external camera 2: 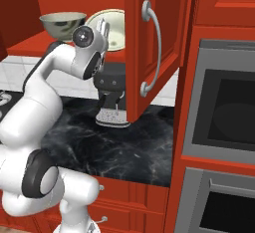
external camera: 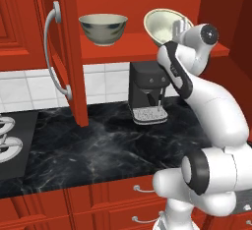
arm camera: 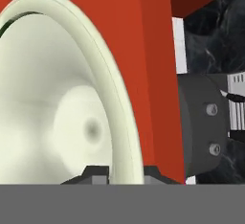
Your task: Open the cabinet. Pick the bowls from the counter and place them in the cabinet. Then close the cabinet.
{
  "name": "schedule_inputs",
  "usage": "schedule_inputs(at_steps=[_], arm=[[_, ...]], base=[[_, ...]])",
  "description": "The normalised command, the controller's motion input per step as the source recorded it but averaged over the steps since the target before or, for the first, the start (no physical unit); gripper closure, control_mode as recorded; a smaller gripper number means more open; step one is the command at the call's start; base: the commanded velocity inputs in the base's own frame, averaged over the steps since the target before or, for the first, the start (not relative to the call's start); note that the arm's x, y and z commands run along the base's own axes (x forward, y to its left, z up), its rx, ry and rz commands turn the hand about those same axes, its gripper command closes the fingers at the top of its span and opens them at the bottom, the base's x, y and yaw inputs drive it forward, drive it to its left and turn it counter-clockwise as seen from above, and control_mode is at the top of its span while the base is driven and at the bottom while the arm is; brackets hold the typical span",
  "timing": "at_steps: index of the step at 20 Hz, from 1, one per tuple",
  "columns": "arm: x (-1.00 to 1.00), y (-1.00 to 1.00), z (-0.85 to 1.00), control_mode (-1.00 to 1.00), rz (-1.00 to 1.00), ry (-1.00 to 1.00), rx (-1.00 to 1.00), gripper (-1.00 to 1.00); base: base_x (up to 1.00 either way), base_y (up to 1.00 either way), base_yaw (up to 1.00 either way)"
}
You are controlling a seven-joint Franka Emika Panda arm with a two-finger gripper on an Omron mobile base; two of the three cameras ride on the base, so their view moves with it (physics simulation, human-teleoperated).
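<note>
**Shallow bowl pinched by its rim at the cabinet shelf**

My pincer (arm camera: 126,174) is clamped on the rim of the wider, shallower bowl (arm camera: 57,113): in the hand view one dark fingertip (arm camera: 98,174) sits inside the cream wall and the other outside it, with the rim running up between them. The bowl is tipped on edge, its pale hollow turned toward my arm, and a sliver of dark green shows along the rim at the upper left of that view.

I take the red shelf (external camera: 133,44) as my landmark. From the left base view the tilted bowl (external camera: 162,25) sits over the shelf's right part, with my hand just in front of it; whether its lower edge touches the shelf I cannot tell. The deeper bowl (external camera: 103,29), with dark bluish marks on its outside, stands upright on the shelf to the left, apart from the tilted one.

The cabinet (external camera: 66,42) is open: one door swung out to the left of the shelf, its long curved silver handle (external camera: 51,52) facing the room, and the other door (external camera 2: 154,43) swung out to the right.

Below the shelf, a dark coffee machine (external camera: 147,96) stands on the counter (external camera: 98,145) against the white tiled wall (external camera: 29,89). Lower still, below the counter, are red drawers (external camera: 128,194).
</note>
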Motion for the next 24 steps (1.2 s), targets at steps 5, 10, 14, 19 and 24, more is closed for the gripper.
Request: schedule_inputs(at_steps=[5,10,14,19,24], arm=[[0.40,0.00,-0.01,-1.00,0.00,0.00,0.00,1.00],[0.07,0.00,0.02,-1.00,0.00,-0.03,0.00,-1.00],[-0.26,0.00,0.16,-1.00,0.00,-0.20,0.00,-1.00],[-0.48,0.00,0.27,-1.00,0.00,-0.30,0.00,-1.00],[-0.63,0.00,0.23,-1.00,0.00,-0.23,0.00,-1.00]], base=[[0.00,0.00,0.00],[0.00,0.00,0.00],[0.00,0.00,0.00],[0.00,0.00,0.00],[0.00,0.00,0.00]])
